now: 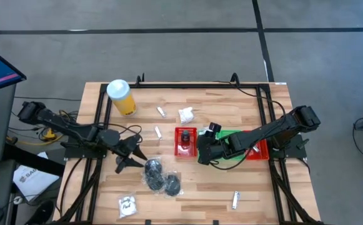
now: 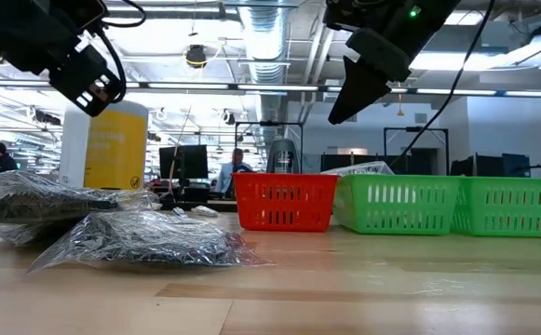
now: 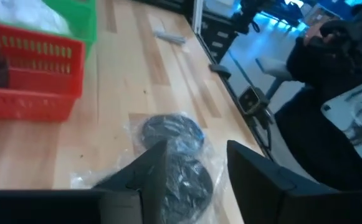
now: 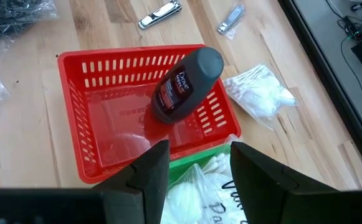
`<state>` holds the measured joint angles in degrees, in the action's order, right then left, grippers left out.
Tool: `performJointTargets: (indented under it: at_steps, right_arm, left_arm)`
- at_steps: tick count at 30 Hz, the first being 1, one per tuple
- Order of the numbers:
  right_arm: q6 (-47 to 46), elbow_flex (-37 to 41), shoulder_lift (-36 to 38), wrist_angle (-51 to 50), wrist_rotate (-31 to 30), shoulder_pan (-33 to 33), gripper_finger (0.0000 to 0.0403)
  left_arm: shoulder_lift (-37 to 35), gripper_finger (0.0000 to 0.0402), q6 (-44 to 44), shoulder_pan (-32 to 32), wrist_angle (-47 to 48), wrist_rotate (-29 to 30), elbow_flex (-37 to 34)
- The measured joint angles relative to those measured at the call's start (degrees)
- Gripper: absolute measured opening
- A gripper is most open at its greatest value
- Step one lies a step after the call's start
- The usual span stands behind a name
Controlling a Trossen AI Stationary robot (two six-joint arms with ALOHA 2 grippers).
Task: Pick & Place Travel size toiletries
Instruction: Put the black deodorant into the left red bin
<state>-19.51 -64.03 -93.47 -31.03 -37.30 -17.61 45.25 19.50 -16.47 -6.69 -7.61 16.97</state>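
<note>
Looking down from the high view, the left gripper (image 1: 131, 156) hovers just left of the clear bags (image 1: 161, 178) of black round pieces near the front middle of the surface (image 1: 218, 187). The right gripper (image 1: 204, 152) sits just right of the red tray (image 1: 185, 142), over the left end of the green tray (image 1: 234, 139). A white sachet (image 1: 186, 114) lies farther back, another sachet (image 1: 127, 204) at the near left corner, and small silver pieces (image 1: 159, 122) are scattered left of the red tray; one more (image 1: 236, 199) lies near the front right. A yellow cylinder (image 1: 122, 97) stands far left.

From the low view, both grippers hang above the surface, touching nothing; the bags (image 2: 112, 233) lie crumpled at the left.

In the left wrist view, the left gripper's fingers (image 3: 146, 180) stand apart and empty, straddling the nearest bag (image 3: 174, 149) from above.

In the right wrist view, the right gripper's fingers (image 4: 149, 174) are also spread and empty, just beside the red tray (image 4: 75, 130), where a dark bottle (image 4: 184, 84) leans against the far wall. White sachets lie in the green tray (image 4: 187, 165).

I judge the right arm to be at the release end of a placement, and the left arm lined up for a pick. Next, the left gripper would need to descend and close on the slippery bag, gathering film rather than sliding off it.
</note>
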Motion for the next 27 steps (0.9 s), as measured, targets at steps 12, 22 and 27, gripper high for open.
performJointTargets:
  at_steps: [12,22,27]
  right_arm:
    - [0.0,0.0,0.0,0.0,0.0,0.0,0.0159]
    - [0.0,0.0,0.0,0.1,0.0,0.0,0.0159]
    - [0.0,0.0,0.0,0.1,0.0,0.0,0.0159]
  left_arm:
    - [0.4,0.0265,3.4,-4.2,0.1,-1.9,0.0]
    - [0.4,0.0246,5.2,-7.7,3.9,-1.8,0.0]
    - [0.4,0.0231,4.9,-7.6,6.1,-0.8,0.0]
